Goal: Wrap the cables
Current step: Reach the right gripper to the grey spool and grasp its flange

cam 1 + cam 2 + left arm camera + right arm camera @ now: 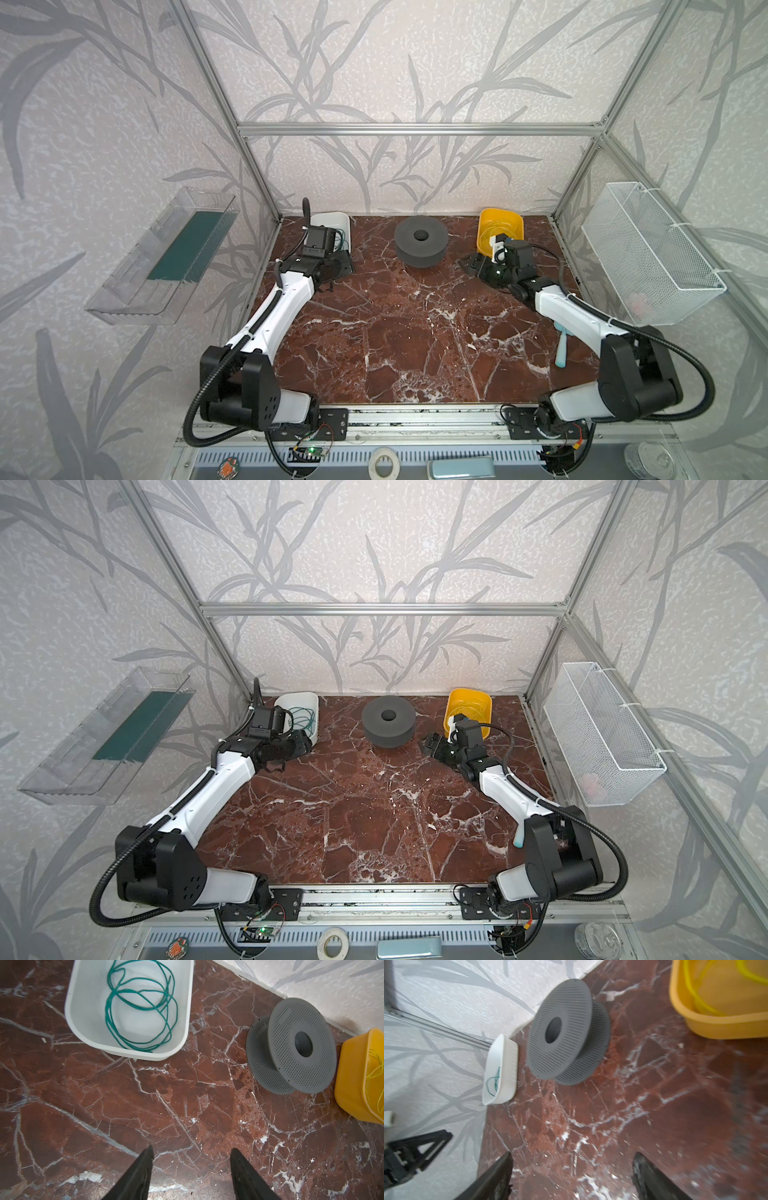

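A dark green cable (143,1009) lies in loose loops inside a white bin (70,1009) at the table's back left, also seen in a top view (305,719). A thin yellow cable (689,987) is coiled in a yellow bin (486,237) at the back right. Between the bins stands a grey perforated spool (432,245), with nothing wound on it. My left gripper (192,1148) hovers open over bare table just in front of the white bin. In front of the yellow bin my right gripper (573,1153) is open too, holding nothing.
The table is red-brown marble (395,332). A light blue brush (562,353) lies under the right arm. A clear shelf (166,257) hangs on the left wall and a white wire basket (648,257) on the right wall. Aluminium frame posts edge the table.
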